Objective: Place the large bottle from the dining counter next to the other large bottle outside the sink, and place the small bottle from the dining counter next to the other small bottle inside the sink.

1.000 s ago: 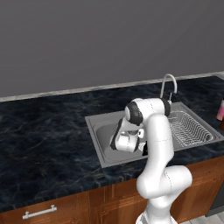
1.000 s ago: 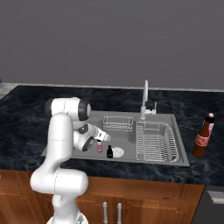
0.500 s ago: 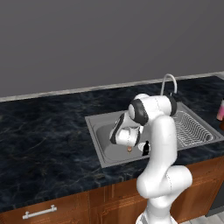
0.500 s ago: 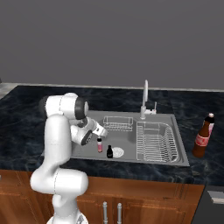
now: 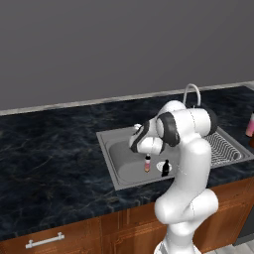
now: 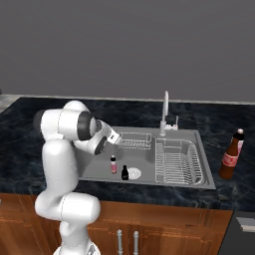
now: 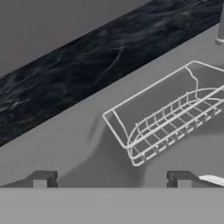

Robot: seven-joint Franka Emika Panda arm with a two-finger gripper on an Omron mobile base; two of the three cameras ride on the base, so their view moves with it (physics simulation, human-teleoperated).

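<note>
Gripper (image 7: 112,178) sits over the left part of the sink (image 6: 199,149), its two dark fingertips (image 7: 40,178) spread wide with nothing between them. From the hand view we're looking across the basin floor at a small wire basket (image 7: 164,124) lying toward two o'clock, with a sliver of the white drain (image 7: 213,179) at four o'clock and black marbled counter (image 7: 78,65) running across the top.

Down in the basin, the small bottle (image 6: 113,164) stands upright, pinkish with an orange-red lower half, and the other small bottle (image 6: 125,172), the tiny black one, is just beside it at about four o'clock from it in the right base view. Both sit next to the round drain (image 6: 134,173). In the left base view the same pair shows below the wrist: pinkish bottle (image 5: 147,162), black bottle (image 5: 165,167) at its three o'clock.

Over on the counter past the dish rack (image 6: 177,162), the large bottle (image 6: 230,155), dark brown with a red label, stands upright outside the sink's right edge. At the far right edge of the left base view, a pale bottle with a reddish band (image 5: 250,125) is partly cut off by the frame.
</note>
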